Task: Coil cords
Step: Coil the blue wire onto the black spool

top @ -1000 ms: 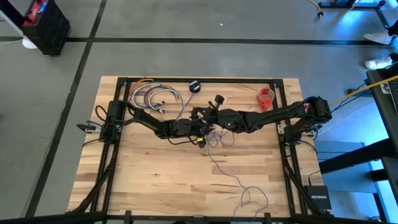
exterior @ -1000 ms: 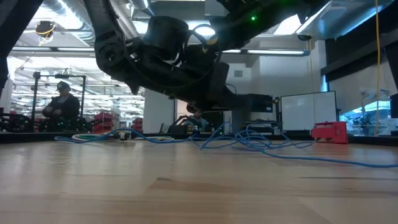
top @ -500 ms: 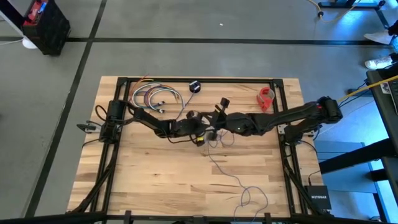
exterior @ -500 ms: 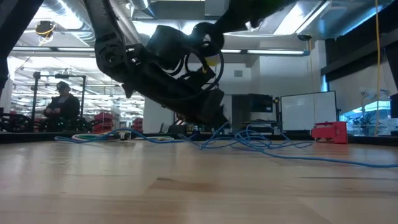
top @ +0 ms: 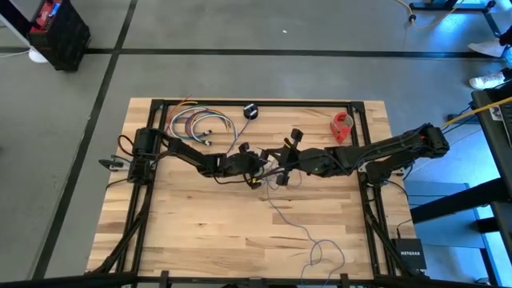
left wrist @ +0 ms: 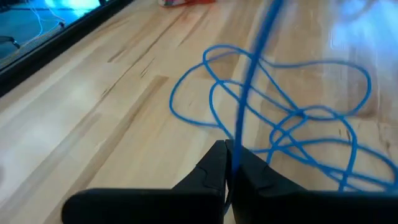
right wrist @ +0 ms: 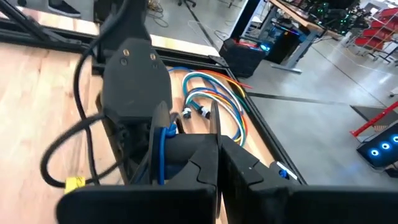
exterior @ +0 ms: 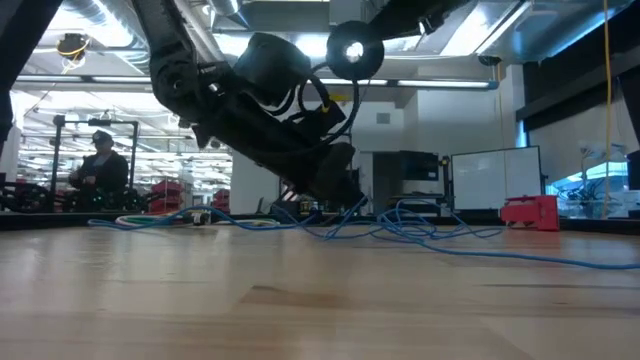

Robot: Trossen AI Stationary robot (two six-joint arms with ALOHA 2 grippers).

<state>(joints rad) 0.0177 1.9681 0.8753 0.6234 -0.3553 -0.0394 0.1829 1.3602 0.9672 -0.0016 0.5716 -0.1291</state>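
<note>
Near the middle of the wooden table (top: 200, 232), seen from above, both arms reach inward and their grippers meet over a tangle of the thin cord (top: 282, 214). From that tangle the cord trails away toward five o'clock and ends in loose loops near the table's front edge. The left gripper (left wrist: 227, 163) is clenched on the cord, which rises from between its fingertips as a taut strand while slack loops lie on the wood just beyond. The right gripper (right wrist: 217, 146) is pressed shut, close against the left arm's wrist; whether any cord is caught in it cannot be told. At twelve o'clock from the grippers, near the far edge, sits the small black spool (top: 250, 111). The bundle of coloured cables (top: 198, 122) lies at about ten o'clock, and the red object (top: 342, 126) at about two o'clock.
</note>
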